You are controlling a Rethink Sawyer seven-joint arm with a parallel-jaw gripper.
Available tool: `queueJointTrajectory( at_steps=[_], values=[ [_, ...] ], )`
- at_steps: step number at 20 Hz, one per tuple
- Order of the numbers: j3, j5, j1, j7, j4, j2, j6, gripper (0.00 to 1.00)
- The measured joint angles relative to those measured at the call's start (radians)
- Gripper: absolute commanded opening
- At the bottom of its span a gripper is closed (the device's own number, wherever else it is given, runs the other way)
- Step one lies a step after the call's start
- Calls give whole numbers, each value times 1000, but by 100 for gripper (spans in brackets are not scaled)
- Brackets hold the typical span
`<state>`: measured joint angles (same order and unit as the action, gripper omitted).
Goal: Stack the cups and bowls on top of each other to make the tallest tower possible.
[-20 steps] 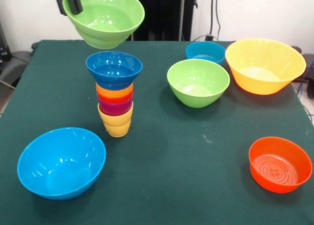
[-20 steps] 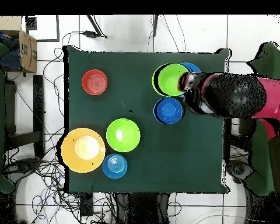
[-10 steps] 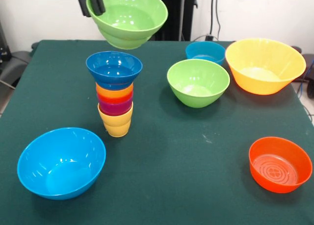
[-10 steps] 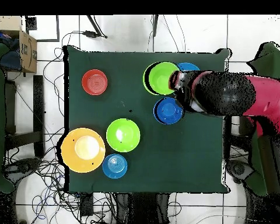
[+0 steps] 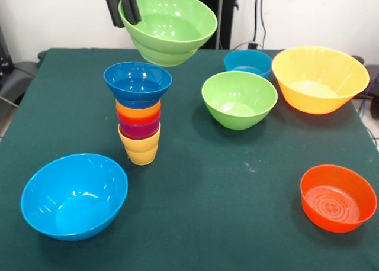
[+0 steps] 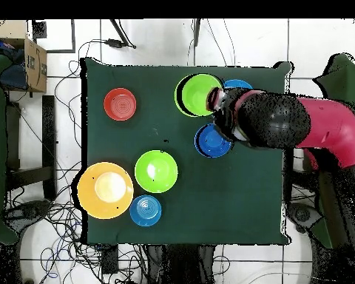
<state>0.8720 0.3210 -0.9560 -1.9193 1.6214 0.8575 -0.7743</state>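
Bowls and cups lie spread over the green tabletop (image 5: 195, 188) on my front feed. Furthest left and nearest the camera sits a large light blue bowl (image 5: 74, 195), open side up. Just right of it and farther back stands the tower (image 5: 138, 114): a yellow cup (image 5: 140, 148) at the base, purple, red and orange cups nested above it, and a dark blue bowl (image 5: 137, 83) flaring on top. Above and slightly right of that, I see the tool (image 5: 122, 6) pinching the left rim of a green bowl (image 5: 169, 26), which hangs tilted in the air, clear of the tower. Further right, a second green bowl (image 5: 239, 99) rests on the cloth, with a small teal bowl (image 5: 247, 63) behind it and a big orange-yellow bowl (image 5: 318, 78) beside that. Near the right front corner sits an orange-red bowl (image 5: 337, 197). Overhead, the arm (image 6: 299, 129) reaches in over the stack.
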Motion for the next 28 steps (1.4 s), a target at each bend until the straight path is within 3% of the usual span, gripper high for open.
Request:
queueJointTrajectory(
  at_steps=[10, 28],
  values=[
    [-1, 0, 7, 0, 15, -2, 59, 0],
    [-2, 0, -9, 0, 56, -7, 74, 0]
  ],
)
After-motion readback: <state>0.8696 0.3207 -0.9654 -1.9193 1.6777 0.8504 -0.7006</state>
